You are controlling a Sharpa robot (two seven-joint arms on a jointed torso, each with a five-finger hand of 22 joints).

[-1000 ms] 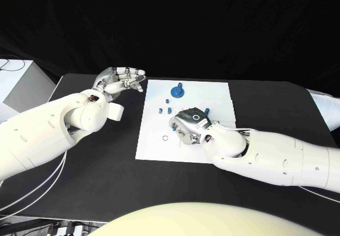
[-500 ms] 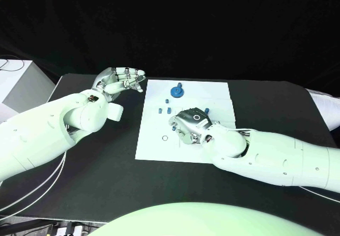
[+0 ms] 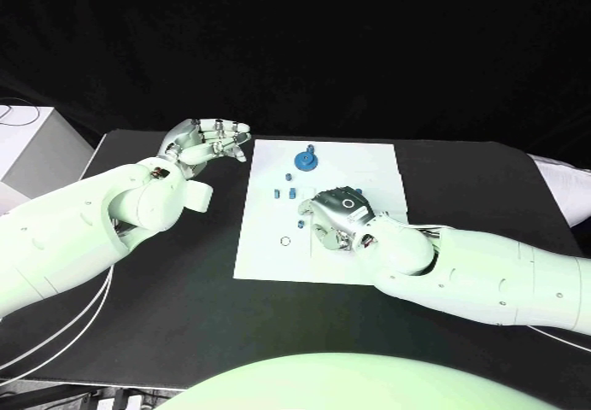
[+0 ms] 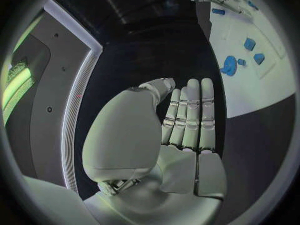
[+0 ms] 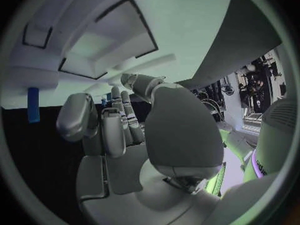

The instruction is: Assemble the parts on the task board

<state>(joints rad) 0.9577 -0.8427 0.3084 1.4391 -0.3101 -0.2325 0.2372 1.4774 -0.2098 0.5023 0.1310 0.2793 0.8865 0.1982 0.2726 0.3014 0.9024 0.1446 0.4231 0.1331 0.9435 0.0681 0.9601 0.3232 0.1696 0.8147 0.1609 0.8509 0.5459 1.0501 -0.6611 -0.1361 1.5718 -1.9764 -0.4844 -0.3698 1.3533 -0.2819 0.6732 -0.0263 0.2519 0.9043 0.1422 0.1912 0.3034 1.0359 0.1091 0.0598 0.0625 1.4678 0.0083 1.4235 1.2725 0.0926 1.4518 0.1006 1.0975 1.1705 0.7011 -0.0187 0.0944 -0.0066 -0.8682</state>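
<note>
Since a second ago the right hand (image 3: 335, 213) has edged slightly toward three o'clock over the task board (image 3: 370, 162), while the left hand (image 3: 206, 139) stays raised off the board's ten-o'clock corner, above the black table (image 3: 184, 290). From the left wrist, that hand's fingers (image 4: 187, 116) lie straight and pressed side by side, holding nothing. Whether the right hand's fingers hold anything I cannot tell; it lies palm-down mid-board. On the board, a round blue part (image 3: 307, 159) stands at twelve o'clock, small blue parts (image 3: 287, 192) sit just below it, and a small ring (image 3: 286, 240) lies at about eight o'clock.
</note>
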